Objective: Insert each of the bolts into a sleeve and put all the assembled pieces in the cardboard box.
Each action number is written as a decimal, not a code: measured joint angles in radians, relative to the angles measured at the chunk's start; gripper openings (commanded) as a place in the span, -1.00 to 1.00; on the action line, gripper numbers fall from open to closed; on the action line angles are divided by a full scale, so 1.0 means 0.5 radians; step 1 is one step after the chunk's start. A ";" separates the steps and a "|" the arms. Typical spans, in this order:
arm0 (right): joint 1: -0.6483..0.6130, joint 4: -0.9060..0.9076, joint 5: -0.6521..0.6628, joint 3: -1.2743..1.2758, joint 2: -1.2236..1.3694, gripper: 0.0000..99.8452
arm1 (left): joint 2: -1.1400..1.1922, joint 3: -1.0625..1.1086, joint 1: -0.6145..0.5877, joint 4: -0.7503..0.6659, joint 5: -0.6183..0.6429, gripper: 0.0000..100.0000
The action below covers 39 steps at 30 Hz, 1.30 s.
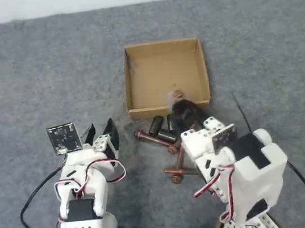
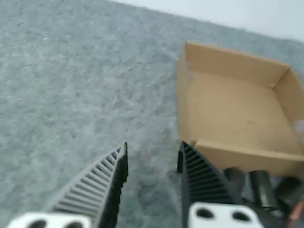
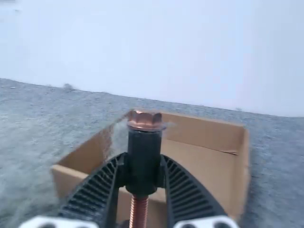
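Note:
The cardboard box (image 1: 160, 45) sits open at the middle of the grey carpet. My right gripper (image 1: 184, 112) is at the box's near wall, shut on a black sleeve (image 3: 142, 156) with a copper bolt (image 3: 144, 119) through it, head up. In the right wrist view the right gripper (image 3: 142, 164) holds this piece upright in front of the box (image 3: 209, 132). My left gripper (image 1: 101, 134) stands open over bare carpet, to the left of the box. In the left wrist view the left gripper (image 2: 152, 166) has nothing between its fingers.
Loose copper bolts (image 1: 152, 139) (image 1: 182, 172) and black sleeves (image 1: 155, 125) lie on the carpet just in front of the box, between the two arms. The sleeves (image 2: 260, 187) also appear beside the box (image 2: 237, 64) in the left wrist view. Open carpet lies to the left and right.

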 measured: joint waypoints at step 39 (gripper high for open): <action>0.509 3.903 0.052 -2.117 -0.743 -0.99 | 0.000 0.000 -0.049 0.095 -0.126 -0.98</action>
